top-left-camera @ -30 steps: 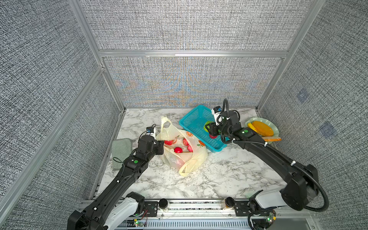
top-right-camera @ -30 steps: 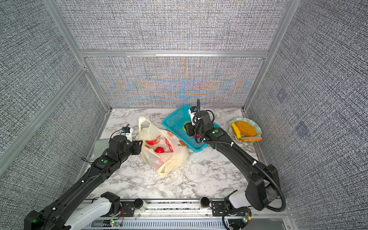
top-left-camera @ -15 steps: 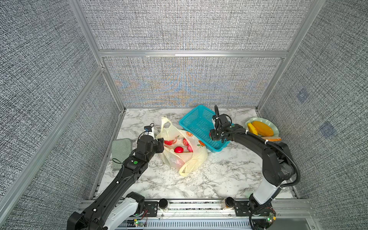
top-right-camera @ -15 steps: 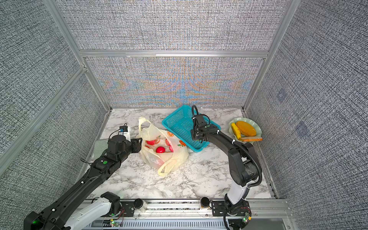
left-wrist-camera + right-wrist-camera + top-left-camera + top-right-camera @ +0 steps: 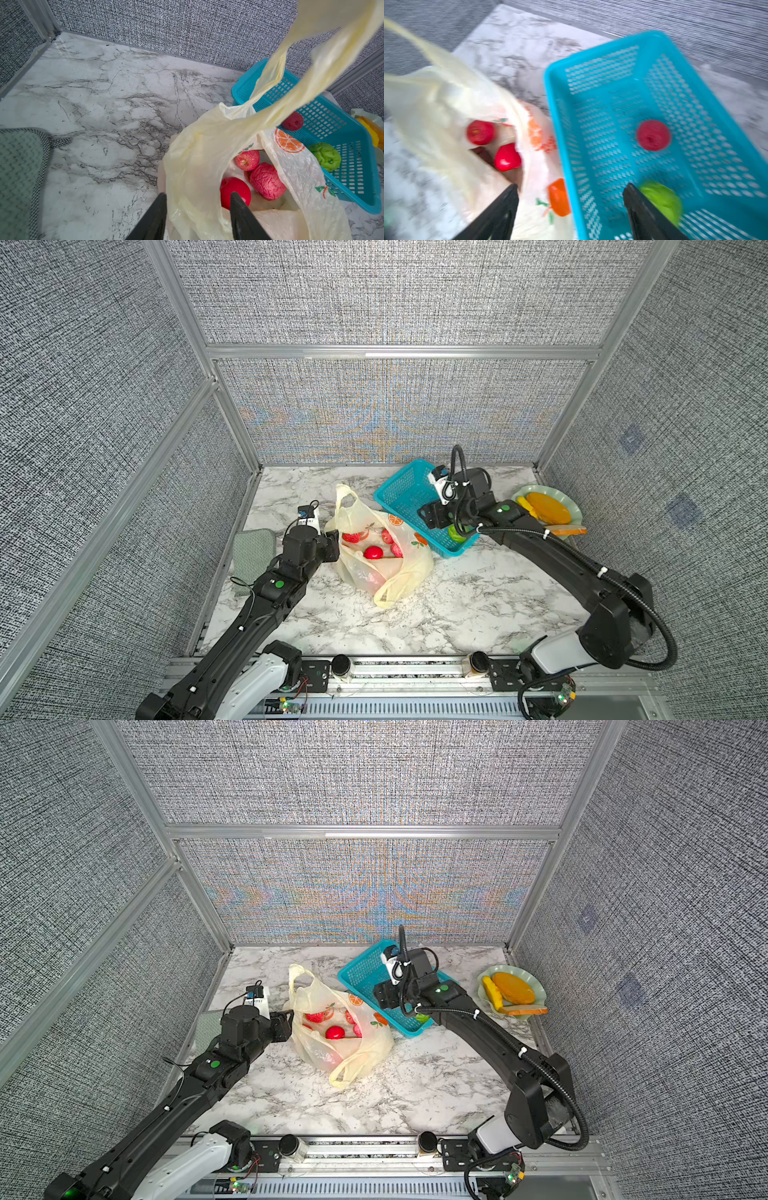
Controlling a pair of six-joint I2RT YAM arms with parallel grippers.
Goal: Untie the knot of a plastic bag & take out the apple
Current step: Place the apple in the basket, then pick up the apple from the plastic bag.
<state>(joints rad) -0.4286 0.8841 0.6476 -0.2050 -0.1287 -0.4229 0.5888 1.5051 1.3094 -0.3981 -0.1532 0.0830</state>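
Late stage of the task. The plastic bag [image 5: 409, 568] is lying near the middle of the surface [image 5: 457, 614], a little toward its left edge, with its mouth gaping upward. No knot is showing and the handle loops [image 5: 272, 70] are hanging free, so the untying is judged done. The left claw [image 5: 198, 195] is standing open astride the bag's left rim, one finger inside the mouth and one outside, apparently clamping nothing. The right claw [image 5: 571, 185], blurred, is hovering wide open and empty where the bag is leaning against the teal basket [image 5: 401, 497], which is sitting toward the far edge. A red apple [image 5: 653, 135] is resting on the basket floor, clear of the bag, near a green fruit [image 5: 325, 156]. The removal is judged still under way, as other red fruits [image 5: 234, 191] are lying inside the bag. No wording is legible: the bag is bearing only orange-slice and small-fruit prints, and the white label [image 5: 308, 522] on the left wrist camera is too small to read.
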